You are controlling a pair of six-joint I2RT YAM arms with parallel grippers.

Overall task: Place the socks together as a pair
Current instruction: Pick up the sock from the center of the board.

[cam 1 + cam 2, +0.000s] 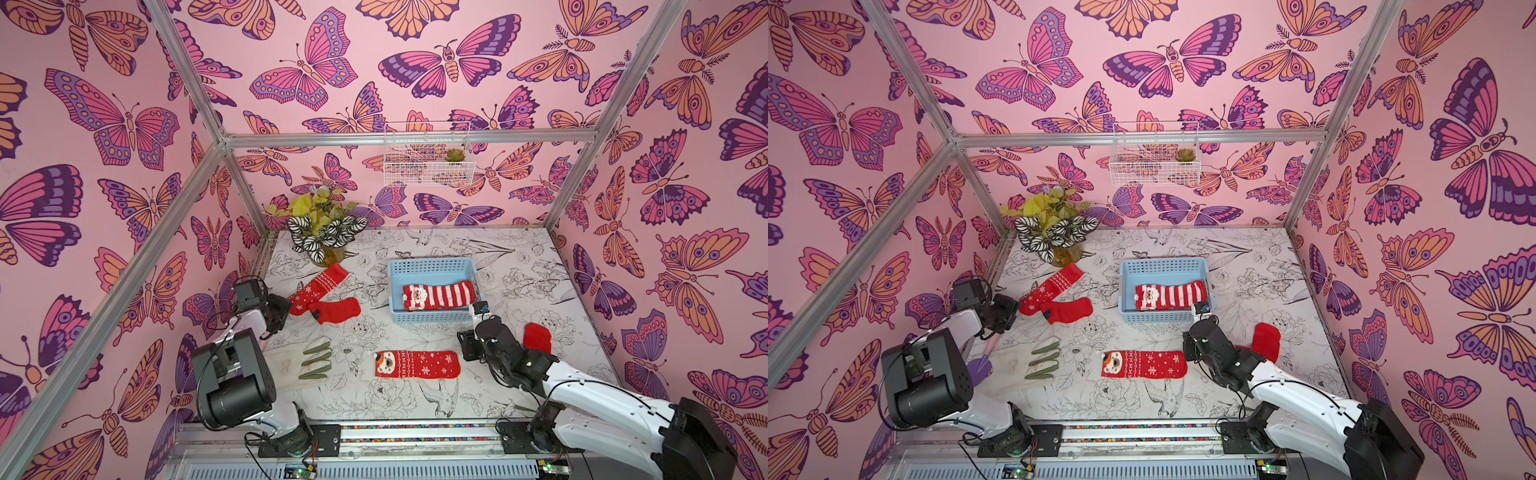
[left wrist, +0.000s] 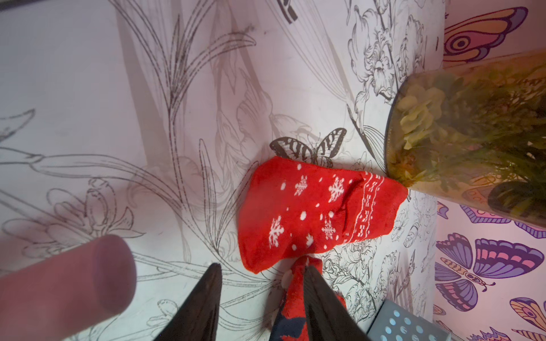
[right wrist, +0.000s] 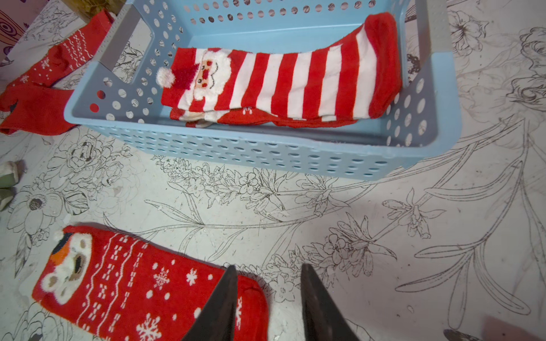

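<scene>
Jaws on the left gripper (image 2: 262,267) stood partly apart near the worktop's (image 1: 519,270) left edge. The plain red sock (image 1: 336,309) with a dark patch lay on the table beyond them, partly hidden by one finger (image 2: 319,304). Bare tabletop showed between that sock and the other finger, so the grip was not closed on it. Just beyond that sock lay the snowflake sock (image 1: 318,286), with its cuff end touching the glass vase (image 1: 326,253) of leaves in the back-left corner. Around the middle, toward the back edge, a blue basket (image 1: 432,264) held the striped Santa sock (image 1: 440,295). It lay flat on top of stacked red socks (image 3: 251,118), against the basket's front wall. The right gripper (image 3: 269,266) hung in front of the basket's front-right corner, its jaws apart with printed tabletop and a sock's toe end showing between them and nothing held. In the right wrist view one finger (image 3: 221,298) overlapped the toe end of the white-faced snowflake sock (image 1: 417,363). That sock lay stretched out flat toward the middle of the front edge, its face end pointing toward the left edge. A lone red sock (image 1: 537,337) sat near the right edge, partly hidden behind the right arm. A cream glove (image 1: 286,365) with olive-green fingertips rested near the left edge toward the front, well apart from every sock.
</scene>
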